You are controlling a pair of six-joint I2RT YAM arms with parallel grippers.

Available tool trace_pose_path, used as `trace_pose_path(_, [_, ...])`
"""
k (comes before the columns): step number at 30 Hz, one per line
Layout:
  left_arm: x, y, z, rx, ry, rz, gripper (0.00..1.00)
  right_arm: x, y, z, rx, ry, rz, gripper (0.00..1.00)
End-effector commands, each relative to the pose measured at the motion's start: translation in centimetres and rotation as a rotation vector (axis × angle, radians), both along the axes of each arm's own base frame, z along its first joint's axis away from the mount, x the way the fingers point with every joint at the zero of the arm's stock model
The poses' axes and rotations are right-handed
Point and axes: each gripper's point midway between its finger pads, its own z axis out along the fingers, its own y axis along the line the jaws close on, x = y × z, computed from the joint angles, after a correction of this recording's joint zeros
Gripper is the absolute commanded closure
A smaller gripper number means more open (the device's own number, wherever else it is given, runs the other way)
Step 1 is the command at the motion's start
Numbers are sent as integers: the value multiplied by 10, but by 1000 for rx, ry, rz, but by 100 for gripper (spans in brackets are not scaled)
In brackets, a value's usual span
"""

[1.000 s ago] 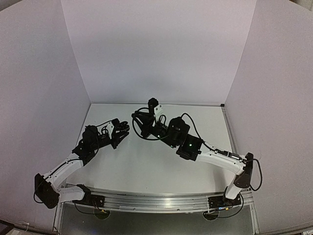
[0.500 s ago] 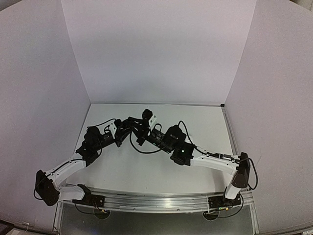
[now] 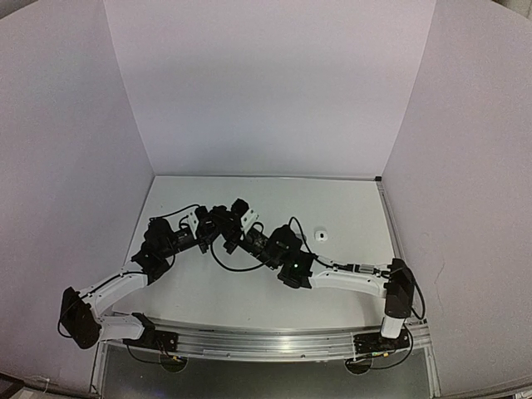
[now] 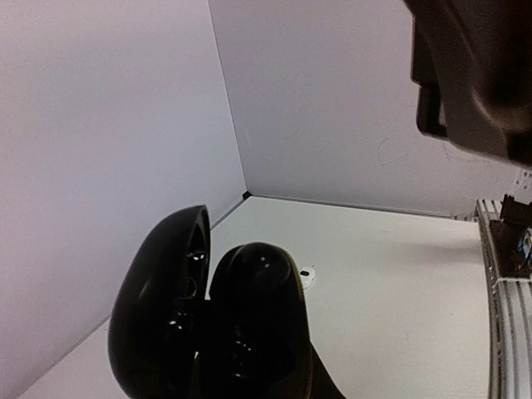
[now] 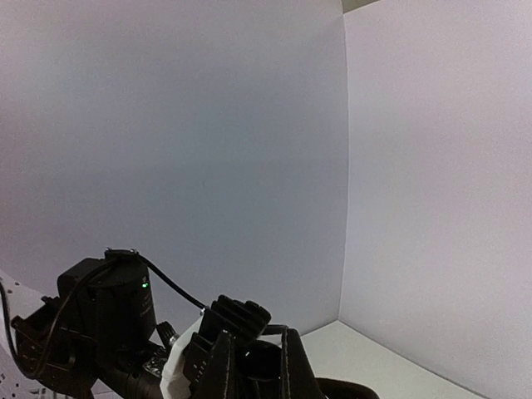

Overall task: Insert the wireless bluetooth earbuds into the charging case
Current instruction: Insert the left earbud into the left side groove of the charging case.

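The left gripper [image 3: 213,223] is clamped on the open black charging case [image 4: 208,324]. The right gripper [image 3: 235,218], fingers apart, is just beside it. A small round white item [image 3: 320,234] lies on the table [image 3: 241,291], right of both.

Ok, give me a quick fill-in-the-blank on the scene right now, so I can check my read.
1. The charging case in the left gripper is ____ in colour.
2. The case is ____, its two halves spread apart.
3. A small white item lies loose on the ____.
Missing words: black; open; table.
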Motion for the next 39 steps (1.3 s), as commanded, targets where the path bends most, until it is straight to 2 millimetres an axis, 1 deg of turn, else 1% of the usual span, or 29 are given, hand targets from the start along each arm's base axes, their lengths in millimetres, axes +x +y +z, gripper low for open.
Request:
trace_pose_path(1, [-4, 0, 28, -73, 43, 1, 100, 5, -3, 6, 58, 19, -67, 100])
trace_pose_path(4, [-6, 0, 28, -66, 37, -2, 100, 12, -4, -1, 52, 36, -105, 100])
trace_pose_path(8, [-9, 0, 28, -63, 44, -5, 100, 17, 0, -9, 37, 49, -123, 100])
trace_pose_path(13, [-6, 0, 31, -84, 71, 10, 100, 24, 1, -22, 48, 105, -148, 100])
trace_pose_path(20, [-3, -3, 34, -110, 92, 8, 100, 33, 3, -22, 103, 170, -149, 100])
trace_pose_path(26, [-2, -4, 34, -131, 104, 6, 100, 37, 3, -31, 84, 168, -178, 100])
trace_pose_path(29, [-2, -4, 34, -135, 100, 2, 100, 40, 5, -35, 53, 137, -205, 100])
trace_pose_path(33, [-1, -4, 33, -131, 106, 5, 100, 44, 10, -37, 40, 111, -220, 100])
trace_pose_path(39, [-1, -5, 33, -143, 129, -2, 100, 49, 7, -39, 62, 56, -264, 100])
